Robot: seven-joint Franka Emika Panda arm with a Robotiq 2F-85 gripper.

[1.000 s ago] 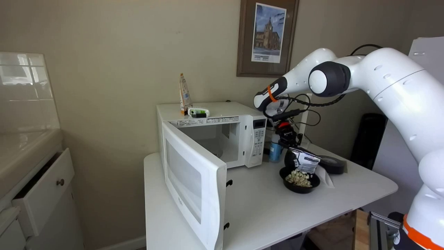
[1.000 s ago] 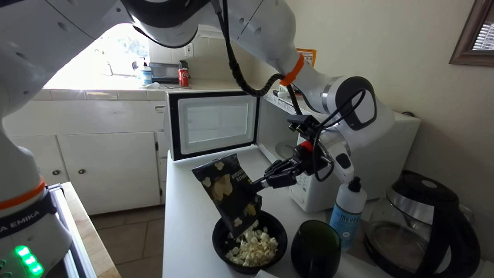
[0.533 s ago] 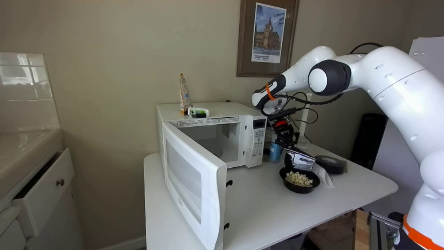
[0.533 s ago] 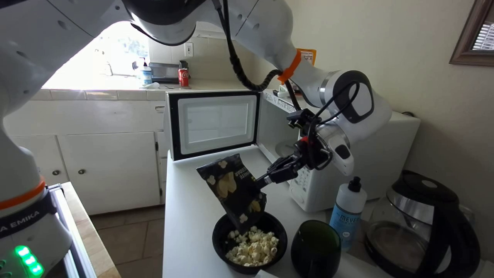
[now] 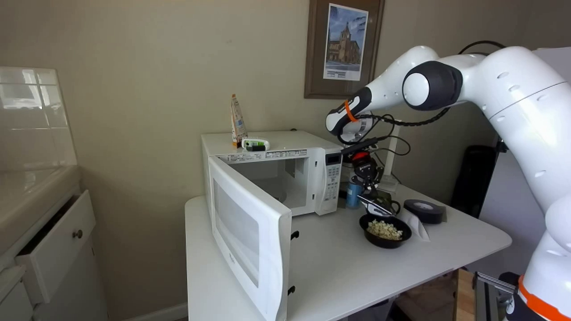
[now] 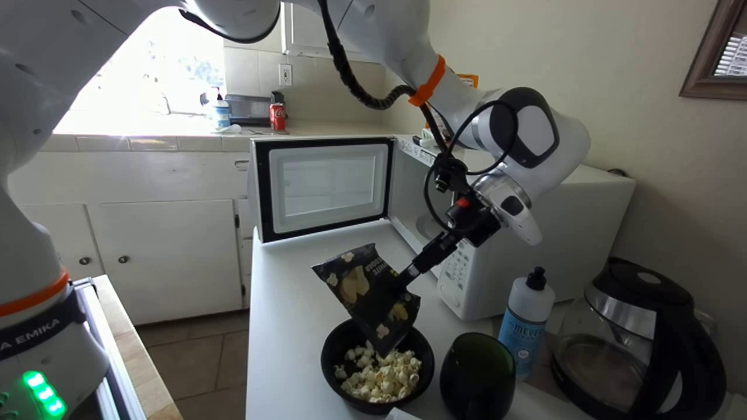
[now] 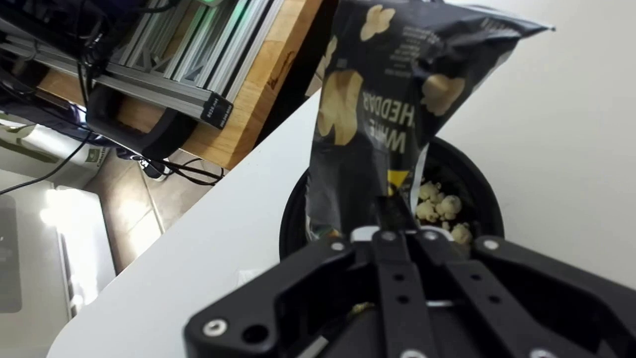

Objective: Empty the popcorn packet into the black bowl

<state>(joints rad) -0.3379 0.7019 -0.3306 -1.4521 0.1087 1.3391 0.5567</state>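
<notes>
In the wrist view the dark printed front of the popcorn packet (image 7: 382, 119) is shown, while in an exterior view its silvery side (image 5: 374, 207) is presented. A glass electric kettle (image 6: 621, 312) and a Coca-Cola can (image 6: 278, 118) are caught in an exterior view, and a framed church picture (image 5: 346, 42) is shown in an exterior view. In both exterior views the packet is held tilted, its lower end over the black bowl (image 6: 334, 364), toward the bowl's twelve o'clock side; whether the two touch cannot be told. The fingers (image 7: 397, 263) are drawn close together, and the packet is pinched between them. Popcorn (image 6: 382, 376) is contained in the bowl; the packet's inside is hidden. On the white surface (image 6: 292, 303), in an exterior view, a dark green mug (image 6: 477, 376) is stood just beside the bowl at three o'clock, with a blue-labelled bottle (image 6: 525, 326) placed between two and three o'clock. A microwave (image 6: 543, 239), its door (image 6: 327, 189) swung open, is set farther off between one and two o'clock. WHITE CHEDDAR is seen upside down on the packet; MEYER can be read on the bottle, EMIKA on the robot base (image 6: 29, 338) and 8020.net on a black end cap (image 7: 217, 110).
</notes>
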